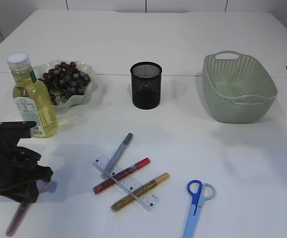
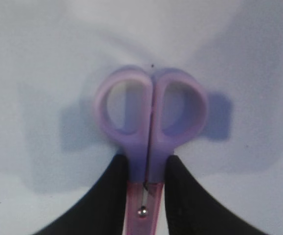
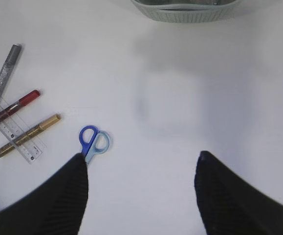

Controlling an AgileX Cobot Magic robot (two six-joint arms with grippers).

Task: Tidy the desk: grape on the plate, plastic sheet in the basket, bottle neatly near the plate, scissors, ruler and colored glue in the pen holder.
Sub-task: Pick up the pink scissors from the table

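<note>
1. The left gripper [image 2: 142, 196] was clamped on the purple-handled scissors with translucent pink blades [image 2: 148, 127], its black fingers [image 2: 112, 196] pressing both sides just below the handle loops, low over the white table [image 1: 193, 39] at its front left corner.
2. The right gripper [image 3: 141, 191] hung with its jaws spread and nothing between them, above bare table near the blue-handled scissors [image 1: 195, 203].
3. The black mesh pen holder [image 1: 146, 85] stood upright mid-table, well apart from the left gripper.
4. To do this step well, I judged the scissors should be lifted clear, then carried past the yellow oil bottle with a white cap [image 1: 30, 96] and the clear plate of dark grapes [image 1: 66, 82] without brushing them.
5. Entering blades-down over the holder's centre would likely avoid tipping it.
6. The clear ruler [image 1: 127, 182] and three glitter glue pens [image 1: 121, 175] lay crossed in a pile; the pale green basket [image 1: 238, 88] looked empty.
</note>
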